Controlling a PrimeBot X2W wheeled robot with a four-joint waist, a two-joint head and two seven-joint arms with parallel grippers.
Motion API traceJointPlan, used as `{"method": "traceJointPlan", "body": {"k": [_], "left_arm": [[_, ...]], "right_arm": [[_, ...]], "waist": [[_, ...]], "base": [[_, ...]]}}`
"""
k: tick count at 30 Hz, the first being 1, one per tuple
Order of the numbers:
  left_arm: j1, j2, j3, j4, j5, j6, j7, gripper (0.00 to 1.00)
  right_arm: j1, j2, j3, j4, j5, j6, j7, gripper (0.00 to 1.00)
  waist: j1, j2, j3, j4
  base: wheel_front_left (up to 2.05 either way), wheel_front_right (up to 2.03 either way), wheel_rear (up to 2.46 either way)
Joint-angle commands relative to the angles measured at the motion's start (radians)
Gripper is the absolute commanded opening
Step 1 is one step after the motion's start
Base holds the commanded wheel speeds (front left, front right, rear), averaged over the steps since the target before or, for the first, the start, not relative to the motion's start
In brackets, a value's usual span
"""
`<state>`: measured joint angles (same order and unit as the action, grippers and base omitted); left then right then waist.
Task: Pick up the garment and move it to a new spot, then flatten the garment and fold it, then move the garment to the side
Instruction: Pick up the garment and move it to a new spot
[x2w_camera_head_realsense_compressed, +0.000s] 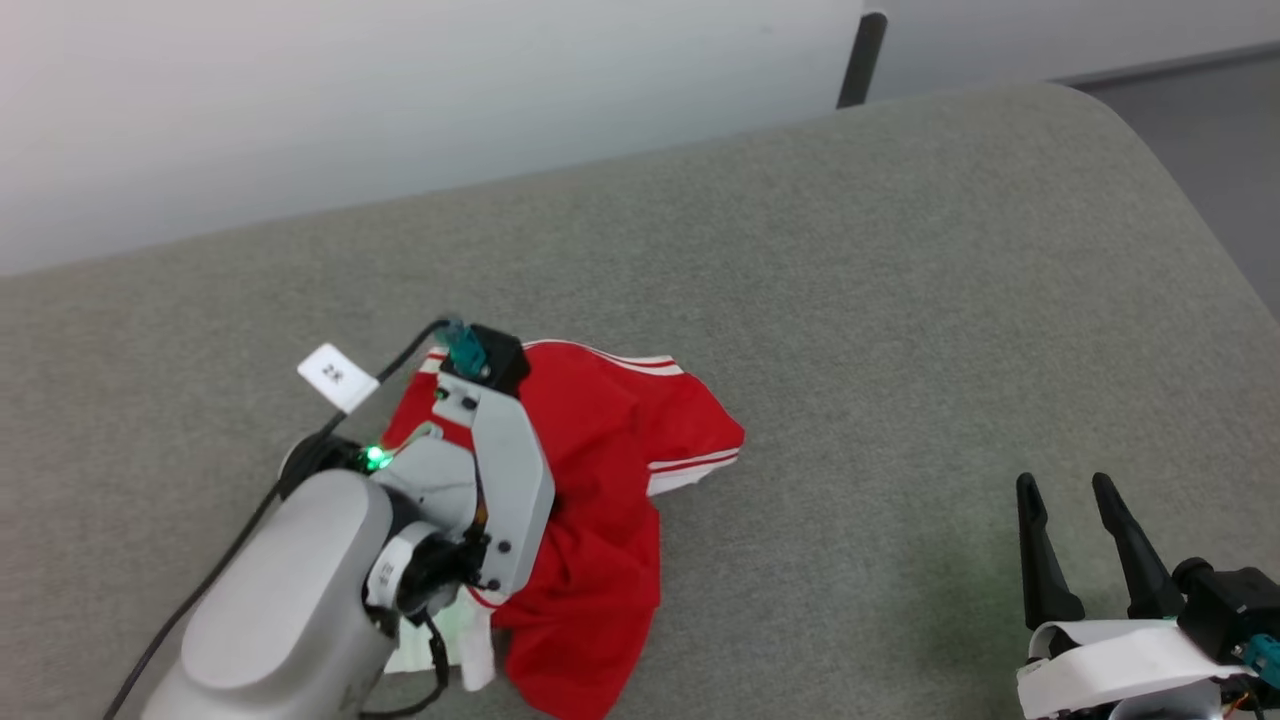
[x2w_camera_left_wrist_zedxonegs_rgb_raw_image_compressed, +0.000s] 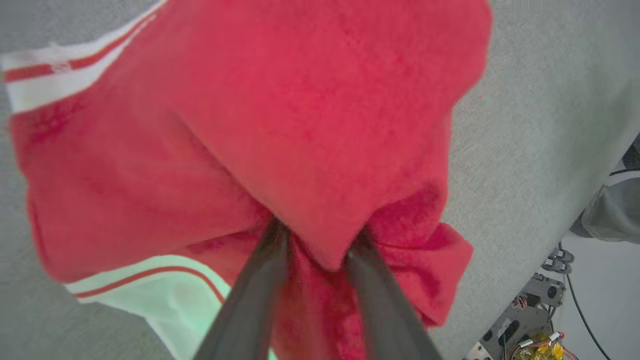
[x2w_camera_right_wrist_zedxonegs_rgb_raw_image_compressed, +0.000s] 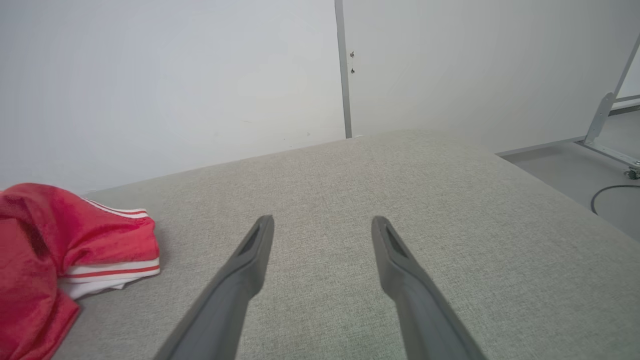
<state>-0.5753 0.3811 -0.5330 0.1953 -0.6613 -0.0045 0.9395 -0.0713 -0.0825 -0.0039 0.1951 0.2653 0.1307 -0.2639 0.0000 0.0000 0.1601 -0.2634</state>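
The garment (x2w_camera_head_realsense_compressed: 610, 470) is a red shirt with white striped trim, crumpled on the grey cushioned surface (x2w_camera_head_realsense_compressed: 850, 300) at the lower left. My left gripper (x2w_camera_left_wrist_zedxonegs_rgb_raw_image_compressed: 317, 250) points down into it from above. Its two dark fingers (x2w_camera_left_wrist_zedxonegs_rgb_raw_image_compressed: 260, 280) are opening around a bunched fold of red cloth, and the cloth covers their tips. White cloth with a red stripe lies beside the fingers. My right gripper (x2w_camera_head_realsense_compressed: 1070, 500) rests open at the lower right, well apart from the shirt (x2w_camera_right_wrist_zedxonegs_rgb_raw_image_compressed: 60, 250), with bare fabric surface between its fingers.
The grey surface curves down at its right edge (x2w_camera_head_realsense_compressed: 1200, 230) toward the floor. A pale wall (x2w_camera_head_realsense_compressed: 400, 90) runs along the back, with a dark post (x2w_camera_head_realsense_compressed: 860, 60) in it. A cable and a white tag (x2w_camera_head_realsense_compressed: 338, 376) hang by the left wrist.
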Motion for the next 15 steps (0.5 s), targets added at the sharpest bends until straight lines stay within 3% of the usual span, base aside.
{"method": "traceJointPlan", "body": {"k": [1,7,15], "left_arm": [[-0.016,-0.004,0.000,0.002,-0.005,-0.008,-0.001,1.00],[-0.032,-0.003,0.013,-0.018,-0.007,-0.027,-0.047,1.00],[0.021,0.016,0.048,-0.067,0.013,-0.055,-0.228,1.00]], "right_arm": [[0.006,-0.006,0.004,0.006,-0.006,0.000,-0.001,1.00],[0.024,-0.030,0.024,0.021,0.001,0.000,-0.001,1.00],[0.056,-0.059,0.047,0.023,0.018,0.000,-0.001,1.00]], "waist": [[0.0000,0.0000,-0.037,0.037],[0.0000,0.0000,-0.106,0.098],[0.0000,0.0000,-0.185,0.176]], "base": [[0.00,0.00,0.00],[0.00,0.00,0.00],[0.00,0.00,0.00]]}}
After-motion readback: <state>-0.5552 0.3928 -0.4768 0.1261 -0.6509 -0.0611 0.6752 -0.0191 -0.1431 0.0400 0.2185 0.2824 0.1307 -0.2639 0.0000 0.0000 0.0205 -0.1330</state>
